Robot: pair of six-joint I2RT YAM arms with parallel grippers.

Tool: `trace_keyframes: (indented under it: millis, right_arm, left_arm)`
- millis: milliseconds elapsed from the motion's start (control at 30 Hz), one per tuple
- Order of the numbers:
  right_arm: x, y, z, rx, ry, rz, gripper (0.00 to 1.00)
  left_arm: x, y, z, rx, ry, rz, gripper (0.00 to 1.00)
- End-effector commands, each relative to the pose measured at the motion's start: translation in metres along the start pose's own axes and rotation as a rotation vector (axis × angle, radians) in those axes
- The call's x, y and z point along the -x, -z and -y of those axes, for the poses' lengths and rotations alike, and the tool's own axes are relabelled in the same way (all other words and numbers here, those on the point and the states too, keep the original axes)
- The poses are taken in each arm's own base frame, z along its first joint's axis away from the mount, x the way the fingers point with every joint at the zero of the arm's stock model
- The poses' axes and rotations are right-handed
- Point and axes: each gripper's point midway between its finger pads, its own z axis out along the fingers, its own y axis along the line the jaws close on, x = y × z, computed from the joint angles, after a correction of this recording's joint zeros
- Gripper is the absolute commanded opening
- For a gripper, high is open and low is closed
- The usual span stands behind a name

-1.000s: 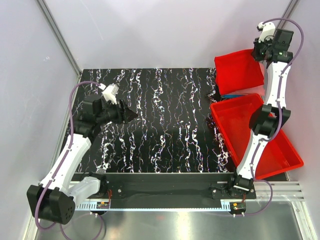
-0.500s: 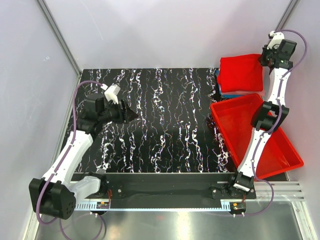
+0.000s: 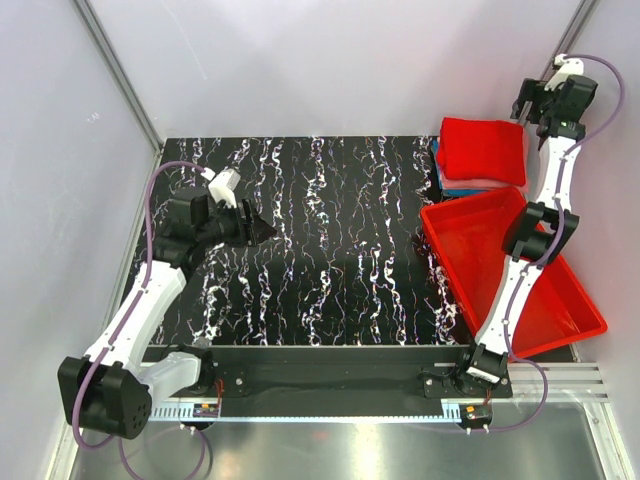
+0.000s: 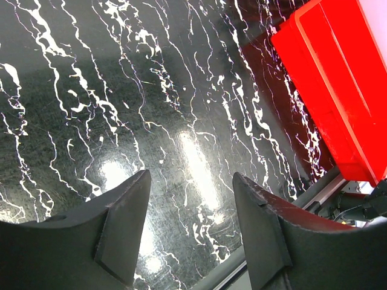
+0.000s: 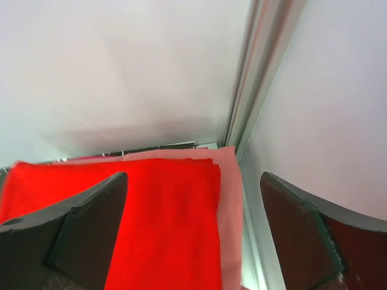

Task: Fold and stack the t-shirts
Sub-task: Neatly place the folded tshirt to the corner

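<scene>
Dropped flat since a second ago, the red t-shirt (image 3: 483, 148) is lying at two o'clock on the marbled table (image 3: 330, 230), beyond the rigid red bin (image 3: 560, 300), topping a salmon-pink t-shirt (image 5: 231, 217) and blue t-shirts (image 3: 455, 191). Soft, limp cloth is wanting pinches at folded edges; right gripper (image 5: 193, 176) above it and left gripper (image 4: 190, 178) at nine o'clock are hovering, fingers apart

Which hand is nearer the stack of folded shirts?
Right. The right hand hangs open just above the far right corner of the shirt stack; the left hand is across the table, over its left side.
</scene>
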Motion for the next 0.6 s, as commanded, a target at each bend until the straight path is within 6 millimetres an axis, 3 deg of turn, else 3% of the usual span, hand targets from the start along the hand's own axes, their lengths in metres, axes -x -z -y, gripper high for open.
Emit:
trace_keyframes:
  millis: [0, 100, 133, 167, 233, 267, 300, 333, 367, 400, 433, 467, 500, 533, 567]
  right_arm:
    - [0.081, 0.038, 0.004, -0.054, -0.019, 0.165, 1.0]
    - [0.096, 0.06, -0.007, -0.025, -0.071, 0.156, 1.0]
    - [0.087, 0.063, -0.012, -0.008, -0.1, 0.122, 1.0]
    - [0.105, 0.081, -0.026, 0.038, -0.148, 0.141, 1.0]
    - [0.11, 0.103, -0.042, 0.065, -0.207, 0.109, 1.0]
    - [0.111, 0.113, -0.05, 0.066, -0.249, 0.088, 1.0]
    - [0.097, 0.121, -0.067, 0.073, -0.28, 0.01, 1.0]
    - [0.109, 0.144, -0.078, 0.074, -0.293, 0.009, 1.0]
    - [0.108, 0.157, -0.092, 0.091, -0.31, -0.018, 1.0]
    - [0.084, 0.164, -0.117, 0.107, -0.319, -0.109, 1.0]
    - [0.101, 0.195, -0.127, 0.08, -0.307, -0.079, 1.0]
    - [0.098, 0.21, -0.142, 0.091, -0.305, -0.094, 1.0]
    - [0.068, 0.218, -0.167, 0.118, -0.312, -0.175, 1.0]
    - [0.082, 0.252, -0.173, 0.126, -0.349, -0.145, 1.0]
    - [0.074, 0.269, -0.191, 0.182, -0.47, -0.2, 1.0]
  left_arm:
    - [0.009, 0.007, 0.006, -0.009, -0.042, 0.042, 0.63]
    - [0.012, 0.01, 0.01, -0.023, -0.054, 0.057, 0.63]
    - [0.014, 0.013, 0.012, -0.025, -0.058, 0.068, 0.64]
    - [0.015, 0.014, 0.014, -0.027, -0.063, 0.076, 0.64]
    - [0.019, 0.019, 0.018, -0.038, -0.08, 0.102, 0.64]
    - [0.02, 0.021, 0.02, -0.043, -0.085, 0.111, 0.64]
    - [0.024, 0.025, 0.024, -0.052, -0.1, 0.134, 0.65]
    - [0.026, 0.027, 0.026, -0.058, -0.106, 0.146, 0.65]
    - [0.029, 0.029, 0.028, -0.062, -0.113, 0.161, 0.66]
    - [0.035, 0.033, 0.032, -0.067, -0.127, 0.192, 0.66]
    - [0.04, 0.036, 0.035, -0.069, -0.12, 0.211, 0.66]
    - [0.044, 0.039, 0.038, -0.072, -0.118, 0.232, 0.66]
    - [0.053, 0.047, 0.045, -0.085, -0.129, 0.275, 0.66]
    - [0.058, 0.053, 0.052, -0.1, -0.115, 0.303, 0.66]
    - [0.062, 0.058, 0.057, -0.115, -0.113, 0.328, 0.67]
